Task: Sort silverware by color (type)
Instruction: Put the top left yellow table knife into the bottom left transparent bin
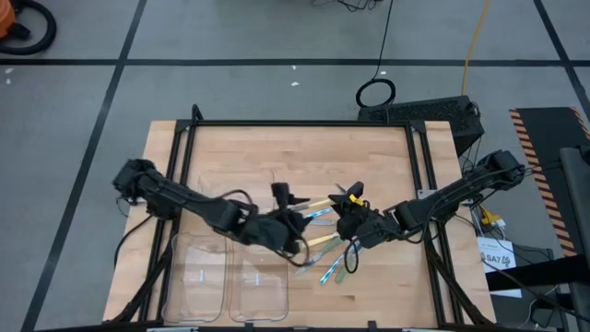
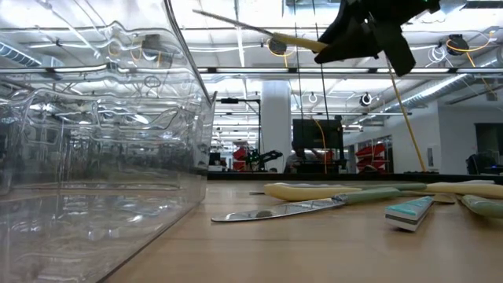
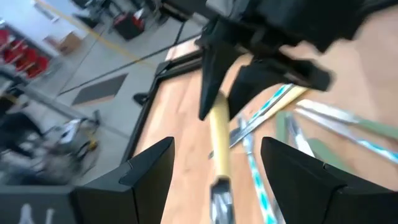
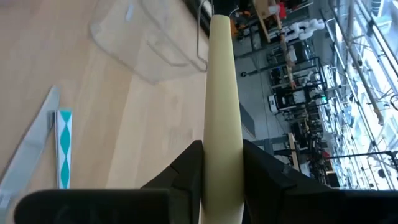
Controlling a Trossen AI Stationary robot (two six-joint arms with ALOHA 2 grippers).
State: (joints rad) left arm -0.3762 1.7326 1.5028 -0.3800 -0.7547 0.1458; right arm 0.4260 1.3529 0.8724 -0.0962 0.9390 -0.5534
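My right gripper [image 1: 345,226] [image 4: 222,152] is shut on a yellow-handled piece of silverware [image 2: 295,39] and holds it high over the table's middle. The piece's metal end [image 3: 221,193] reaches toward my left gripper [image 1: 302,235] [image 3: 216,149]. That gripper is open, with a finger on each side of the metal end, and I see no touch. Several other pieces of silverware, with yellow [image 2: 314,190], pale green [image 2: 369,196] and blue-patterned [image 2: 410,212] handles, lie flat on the wood beneath [image 1: 330,267]. My right gripper pinches the yellow handle [image 4: 222,134] between its two fingers [image 4: 186,165]. It comes nearly level from the table's right side, and the handle runs on forward along the fingers. The piece is lifted clear of the table, close to level, with its metal end [image 2: 228,20] away from the gripper.
Two clear plastic trays [image 1: 198,277] [image 1: 260,281] stand side by side at the table's near left. One tray wall [image 2: 102,134] fills the left of the low view. A black frame [image 1: 304,123] edges the table's far side.
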